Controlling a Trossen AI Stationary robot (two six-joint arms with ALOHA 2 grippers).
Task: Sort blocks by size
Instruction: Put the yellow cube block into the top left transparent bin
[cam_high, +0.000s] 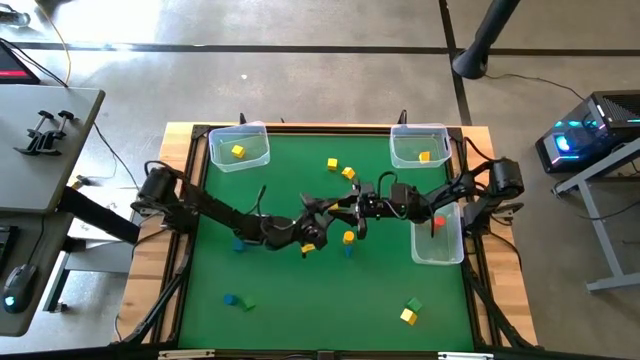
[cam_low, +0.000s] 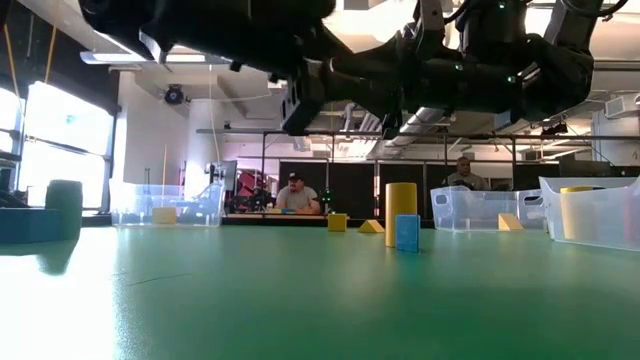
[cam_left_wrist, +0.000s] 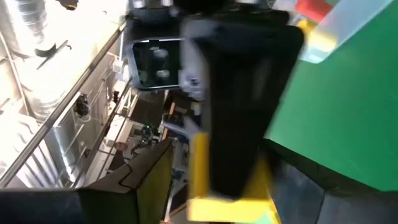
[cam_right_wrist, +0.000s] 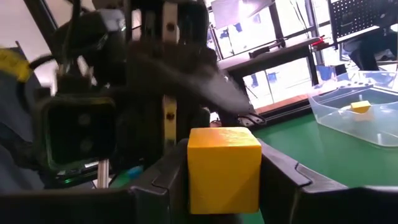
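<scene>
Both arms meet above the middle of the green table. My right gripper (cam_high: 356, 204) (cam_right_wrist: 224, 177) is shut on a yellow cube (cam_right_wrist: 224, 165). My left gripper (cam_high: 318, 216) is close in front of it, and its wrist camera (cam_right_wrist: 79, 132) fills the right wrist view behind the cube. The left wrist view is blurred: a dark shape with a yellow thing (cam_left_wrist: 231, 208) under it. Whether the left gripper touches the cube I cannot tell. Loose blocks lie on the table: a tall yellow one (cam_high: 348, 237) (cam_low: 400, 212) stands beside a blue one (cam_high: 348, 250) (cam_low: 407, 232). My right gripper pinches the yellow cube by two opposite side faces (cam_right_wrist: 194, 177) between its two fingers (cam_right_wrist: 163, 182). The fingers lie level and come from the table's right side. The cube sits square in the hold, top face level, lifted clear of the table.
Three clear bins: far left (cam_high: 222, 158) and far right (cam_high: 402, 157), each holding a yellow block, and right (cam_high: 432, 256), holding a red one. More blocks lie at the far middle (cam_high: 340, 168), left (cam_high: 237, 245), near left (cam_high: 232, 299) and near right (cam_high: 410, 310). People sit beyond the table (cam_low: 295, 192).
</scene>
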